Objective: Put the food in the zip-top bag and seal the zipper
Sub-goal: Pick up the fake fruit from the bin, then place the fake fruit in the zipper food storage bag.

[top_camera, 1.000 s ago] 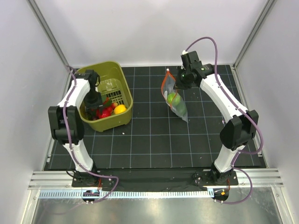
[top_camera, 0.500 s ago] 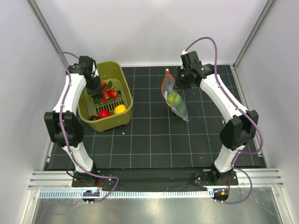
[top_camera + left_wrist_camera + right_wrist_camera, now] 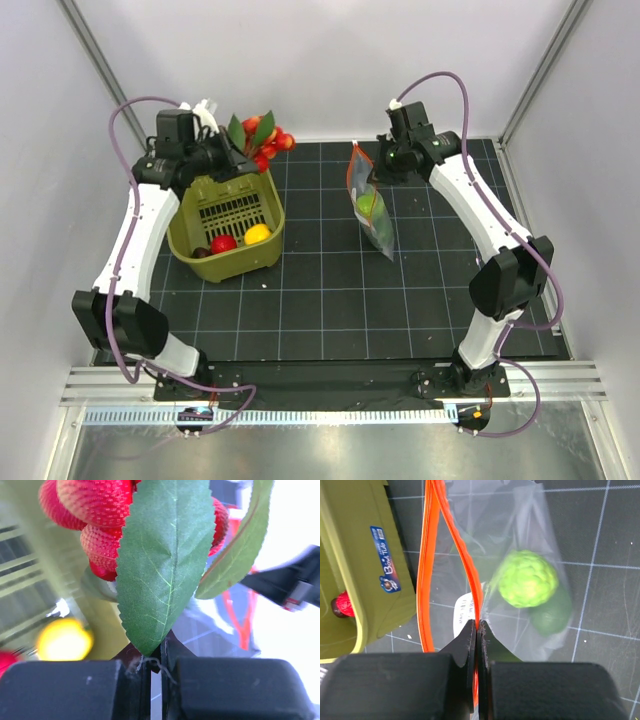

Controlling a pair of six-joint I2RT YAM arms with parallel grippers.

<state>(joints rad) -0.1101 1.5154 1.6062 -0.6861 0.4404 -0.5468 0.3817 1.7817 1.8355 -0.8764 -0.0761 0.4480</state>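
Since 1 s ago, the left arm is lifting a red toy berry cluster (image 3: 262, 133) out of the olive-green slotted plastic basket (image 3: 232, 262) and past its far rim, while the right arm is barely shifting.

From above, the left gripper (image 3: 228, 148) is carrying the cluster in the air, long axis running left to right, berries pointing toward the clear plastic zip-top bag (image 3: 383, 232). The right gripper (image 3: 377, 175) is holding that bag up over the black gridded mat (image 3: 320, 300), long axis running far to near, mouth facing up and left. A yellow toy ball (image 3: 257, 234) and a red toy ball (image 3: 223, 243) are waiting in the basket.

From the left wrist, the fingers (image 3: 65, 690) are clenching the stem end of a green serrated leaf (image 3: 160, 565). We are judging the cluster light but prone to swinging.

From the right wrist, the jaws are pinching 1 lip of the red-orange zipper strip (image 3: 423, 580); the other lip is bowing away, so the mouth is gaping. A bumpy lime-green toy ball (image 3: 527, 578) is lying inside. The film is looking soft and slippery, so we are judging the stiffer strip the best hold.
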